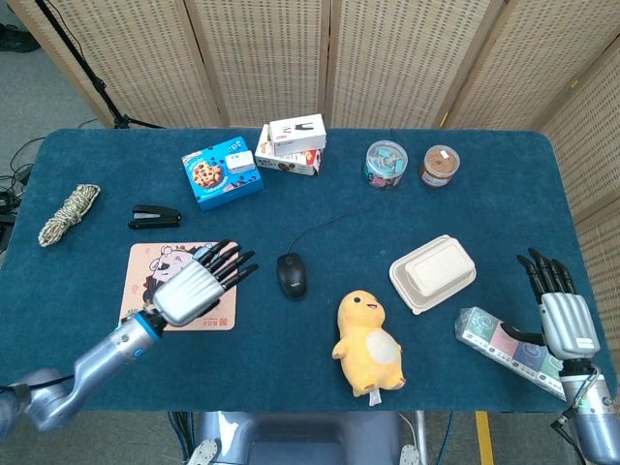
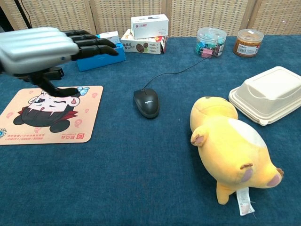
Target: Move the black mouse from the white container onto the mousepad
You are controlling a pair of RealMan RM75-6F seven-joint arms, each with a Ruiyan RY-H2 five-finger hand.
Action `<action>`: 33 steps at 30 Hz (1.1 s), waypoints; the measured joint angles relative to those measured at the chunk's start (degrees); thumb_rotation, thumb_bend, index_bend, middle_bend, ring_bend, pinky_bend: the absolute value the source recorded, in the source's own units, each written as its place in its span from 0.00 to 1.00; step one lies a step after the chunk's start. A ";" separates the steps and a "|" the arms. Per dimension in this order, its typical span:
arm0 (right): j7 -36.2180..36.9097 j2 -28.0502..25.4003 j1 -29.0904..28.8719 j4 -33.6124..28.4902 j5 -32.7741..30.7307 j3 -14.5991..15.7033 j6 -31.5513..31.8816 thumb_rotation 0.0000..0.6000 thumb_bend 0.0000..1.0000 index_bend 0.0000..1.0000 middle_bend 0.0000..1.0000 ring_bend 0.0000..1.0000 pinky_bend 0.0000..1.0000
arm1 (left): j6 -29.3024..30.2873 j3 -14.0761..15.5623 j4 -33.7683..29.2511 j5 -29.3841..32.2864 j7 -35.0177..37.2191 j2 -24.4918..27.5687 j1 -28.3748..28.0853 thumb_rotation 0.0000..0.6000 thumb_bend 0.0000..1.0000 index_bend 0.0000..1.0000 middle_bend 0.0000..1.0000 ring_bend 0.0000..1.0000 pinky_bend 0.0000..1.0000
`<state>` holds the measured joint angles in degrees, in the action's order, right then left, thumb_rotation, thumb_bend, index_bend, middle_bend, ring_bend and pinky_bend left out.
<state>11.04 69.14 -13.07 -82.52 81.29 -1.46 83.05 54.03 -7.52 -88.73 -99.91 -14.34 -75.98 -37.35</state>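
Plushie (image 2: 229,148) count is one up front, then the left hand (image 1: 194,287) spread out holding nothing above one cartoon mousepad (image 2: 28,123), right hand (image 1: 559,312) splayed and free too, one black mouse (image 2: 146,102) on the table between mousepad and one closed white container (image 2: 267,94), labels unreadable.

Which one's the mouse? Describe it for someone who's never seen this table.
Start at the cartoon mousepad near the table's front left edge, with the left hand over it. Just to its right, on bare blue cloth in the middle of the table, sits the mouse, with a yellow plush toy further right. It is the only small glossy black oval, trailing a thin cord toward the jars.
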 measured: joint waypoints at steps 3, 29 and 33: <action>0.40 -0.04 0.64 0.55 0.11 -0.37 0.14 1.00 0.00 0.00 0.00 0.00 0.00 | -4.29 -1.30 1.62 2.08 -3.08 -3.07 -3.96 1.00 0.33 0.00 0.00 0.00 0.00; -1.17 -0.13 2.33 0.60 -2.04 -5.10 -0.45 1.00 0.00 0.00 0.00 0.00 0.00 | -11.95 2.13 28.06 4.43 7.20 -18.79 -19.47 1.00 0.30 0.00 0.00 0.00 0.00; -1.21 0.12 2.21 0.62 -2.09 -5.23 -1.33 1.00 0.00 0.00 0.00 0.00 0.00 | -12.38 3.09 30.50 4.34 8.49 -20.65 -20.93 1.00 0.30 0.00 0.00 0.00 0.00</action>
<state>9.83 69.26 -10.87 -81.91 79.20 -6.69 81.72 41.65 -4.43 -58.23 -95.57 -5.86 -96.63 -58.28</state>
